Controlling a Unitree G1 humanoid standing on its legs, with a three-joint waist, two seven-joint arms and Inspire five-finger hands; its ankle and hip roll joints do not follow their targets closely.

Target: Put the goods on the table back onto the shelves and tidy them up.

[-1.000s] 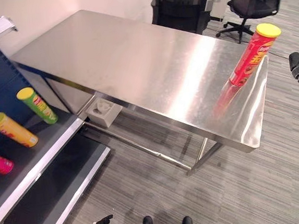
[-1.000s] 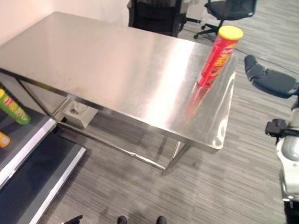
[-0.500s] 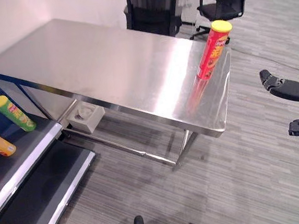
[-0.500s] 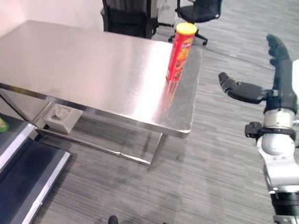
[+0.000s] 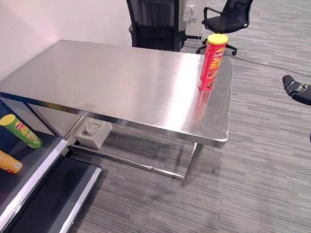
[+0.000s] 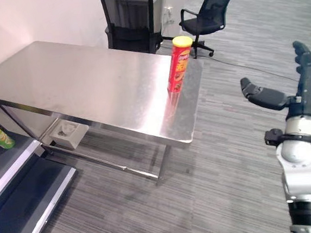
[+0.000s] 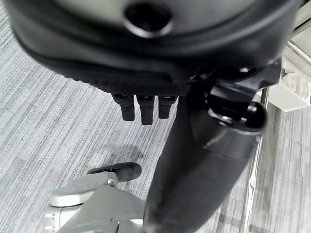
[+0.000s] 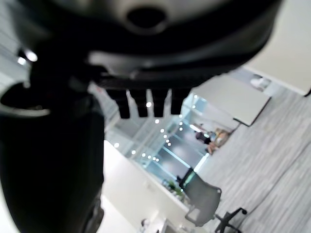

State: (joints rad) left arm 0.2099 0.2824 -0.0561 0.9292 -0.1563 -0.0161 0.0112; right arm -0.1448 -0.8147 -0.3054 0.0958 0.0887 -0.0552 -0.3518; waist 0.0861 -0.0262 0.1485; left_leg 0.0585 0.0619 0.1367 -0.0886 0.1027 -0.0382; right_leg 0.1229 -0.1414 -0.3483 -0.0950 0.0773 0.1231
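Camera has swung toward the table (image 6: 87, 84); red can (image 6: 179, 64) stands untouched, right robot hand (image 6: 299, 82) open and empty beside it, raised for reaching.

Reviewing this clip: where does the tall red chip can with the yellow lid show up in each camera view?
Left eye view: tall red chip can with the yellow lid stands upright near the steel table's far right end.
Right eye view: same spot, above centre.
Wrist views: not in them.
Shared landmark: black office chair.
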